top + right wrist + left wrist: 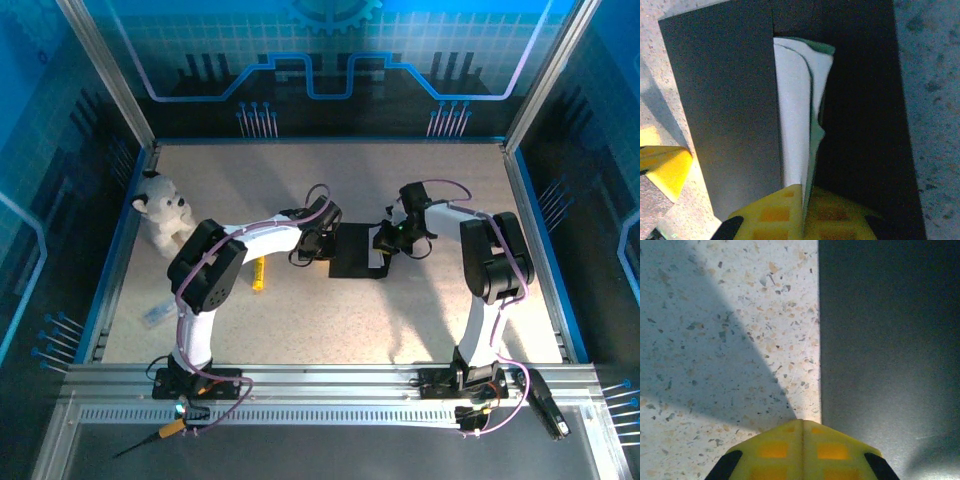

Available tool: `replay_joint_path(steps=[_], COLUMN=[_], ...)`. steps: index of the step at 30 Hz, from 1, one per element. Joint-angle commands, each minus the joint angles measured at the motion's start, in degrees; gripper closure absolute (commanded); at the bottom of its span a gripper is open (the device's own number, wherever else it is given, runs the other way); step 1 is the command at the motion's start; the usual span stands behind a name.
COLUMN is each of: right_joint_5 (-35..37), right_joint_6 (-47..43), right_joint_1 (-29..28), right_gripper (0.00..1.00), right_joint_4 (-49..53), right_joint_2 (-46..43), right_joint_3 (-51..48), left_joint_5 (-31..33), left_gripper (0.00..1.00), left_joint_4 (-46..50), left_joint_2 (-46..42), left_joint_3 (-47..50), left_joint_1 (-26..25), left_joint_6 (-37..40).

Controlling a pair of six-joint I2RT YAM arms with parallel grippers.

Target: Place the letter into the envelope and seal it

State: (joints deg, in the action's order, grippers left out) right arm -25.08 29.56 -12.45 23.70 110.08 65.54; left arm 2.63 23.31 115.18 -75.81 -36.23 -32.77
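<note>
Near the middle of the counter (pixel 300 330), the black envelope (pixel 352 252) lies flat. On its 9 o'clock side the left claw (pixel 802 432) has its yellow fingers pressed together on nothing. In the left wrist view the tips sit right at the envelope's straight edge, with speckled counter on one side and black paper on the other.

On the envelope's 3 o'clock side the right claw (pixel 802 202) is closed as well, and it pinches the letter (pixel 795 115): the white sheet runs into the seam between the two yellow fingers. The letter is bowed and doubled over on itself, standing up off the envelope rather than lying flat. A thin green border shows along its far and right-hand edges. It rises along the line where a lighter panel of the envelope meets a darker, shaded part. Whether any of it is tucked under that panel cannot be told. From above, a sliver of white shows near the envelope's 4 o'clock corner, just under the right claw.

A white plush animal (pixel 160 210) sits toward 9 o'clock, close to the counter's left rim. A small yellow stick (pixel 258 272) lies at about 8 o'clock from the envelope, beside the left arm. A small pale object (pixel 157 315) lies farther out on the same bearing.
</note>
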Motion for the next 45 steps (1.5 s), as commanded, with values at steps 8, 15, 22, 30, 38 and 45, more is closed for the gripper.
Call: replay_joint_path(steps=[8, 15, 22, 30, 38, 45], right_joint_5=[-2.94, -3.90, -1.70, 0.14, 1.32, 3.72], right_joint_6=[4.74, 6.65, 3.16, -1.36, -1.82, -1.52], right_joint_1=[-2.51, -3.93, -3.37, -0.19, 1.11, 1.07], right_gripper=[1.00, 1.00, 1.00, 0.79, 0.67, 0.65], right_joint_4=[-6.40, -9.20, -4.25, 2.23, 2.84, 2.84], right_joint_2=[2.22, 3.58, 2.28, -0.13, -0.73, -1.74], right_joint_3=[0.32, -0.02, 1.40, 3.76, 3.46, 2.69], left_joint_5=[-3.42, -3.71, -2.94, -1.99, -1.56, 0.39], left_gripper=[1.00, 1.00, 1.00, 1.00, 1.00, 1.00], left_joint_4=[-2.40, -2.66, -1.54, -0.15, 0.48, 2.56], left_joint_2=[3.28, 3.56, 3.55, 3.55, 3.75, 4.09], left_joint_3=[-0.65, -0.23, -0.67, -0.75, -1.09, -3.74], left_joint_1=[-2.00, -2.62, -2.58, -2.57, -2.48, -2.07], left_joint_6=[-1.46, -1.96, -0.58, 1.62, 2.53, 5.55])
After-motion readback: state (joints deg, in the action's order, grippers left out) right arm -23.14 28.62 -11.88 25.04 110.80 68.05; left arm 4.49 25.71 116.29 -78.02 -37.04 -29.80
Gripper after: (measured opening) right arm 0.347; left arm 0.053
